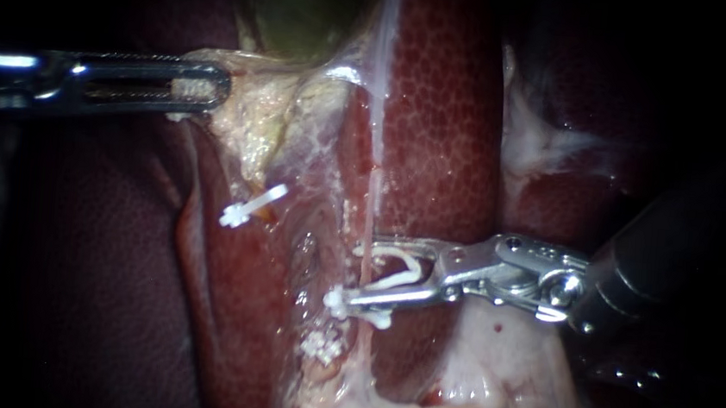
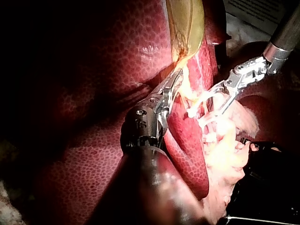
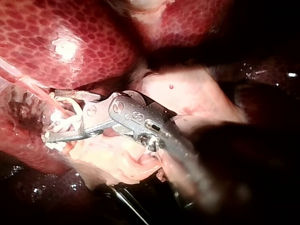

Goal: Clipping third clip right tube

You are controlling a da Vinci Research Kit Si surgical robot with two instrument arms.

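**Open clip astride the right tube, not yet squeezed**

The end effector of my right instrument point(image 1: 349, 275) grasps a white clip point(image 1: 401, 274). The clip's open legs sit on either side of the right tube point(image 1: 373, 192), a thin pink strand running along the liver point(image 1: 438, 132). I judge the tube soft, slick and easily torn, so I should take it square-on, mid-strand, without pulling. My left instrument point(image 1: 220, 91) is clenched on pale tissue point(image 1: 252, 126) under the gallbladder point(image 1: 300, 9).

Endoscope view: lit at ctr, black at left, right & upper-right edges; gallbladder point(image 1: 300, 9) dim, upper ctr; glare on left instrument point(image 1: 212, 90) shaft, far left. Wrist views: specular spots on liver point(image 3: 93, 51); own shafts shadowed; clip point(image 2: 200, 105) washed out.
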